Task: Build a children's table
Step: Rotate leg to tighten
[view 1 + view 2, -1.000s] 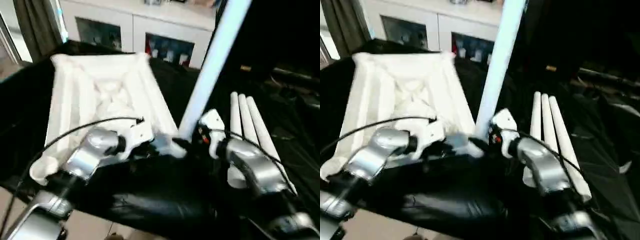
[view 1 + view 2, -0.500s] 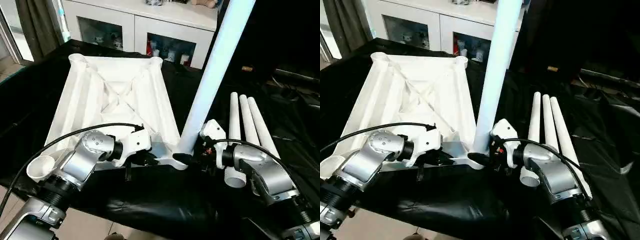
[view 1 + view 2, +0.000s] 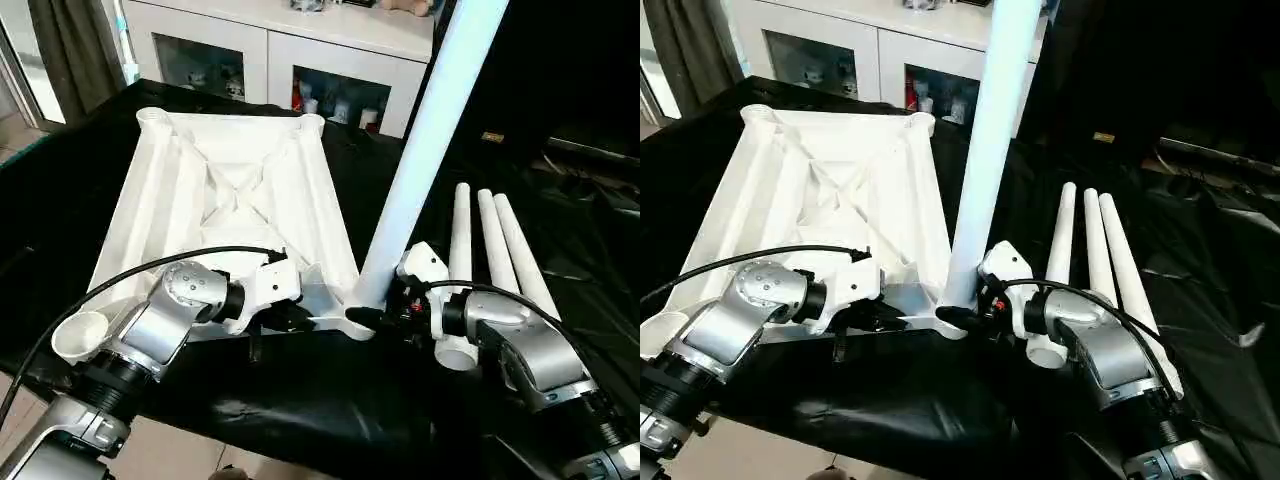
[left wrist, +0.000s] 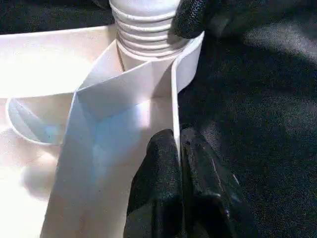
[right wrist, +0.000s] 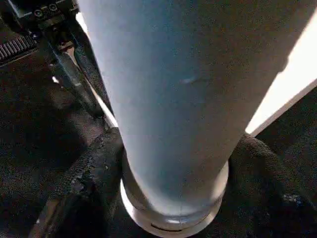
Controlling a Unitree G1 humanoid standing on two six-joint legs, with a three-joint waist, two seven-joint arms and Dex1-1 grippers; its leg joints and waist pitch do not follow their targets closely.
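At tabletop (image 3: 230,190) corner, upright leg (image 3: 420,150), right gripper (image 3: 385,315) around it

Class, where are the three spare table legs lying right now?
In the left eye view, the three spare legs lie side by side on the black cloth, right of the tabletop, beyond the right gripper.

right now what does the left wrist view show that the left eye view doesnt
Left wrist view: the left hand pinched shut on the tabletop's thin edge wall, and the ribbed threads at the standing leg's base. Left eye view: three spare legs lying side by side on the black cloth, and a white cabinet behind. Both: the tabletop and the standing leg.
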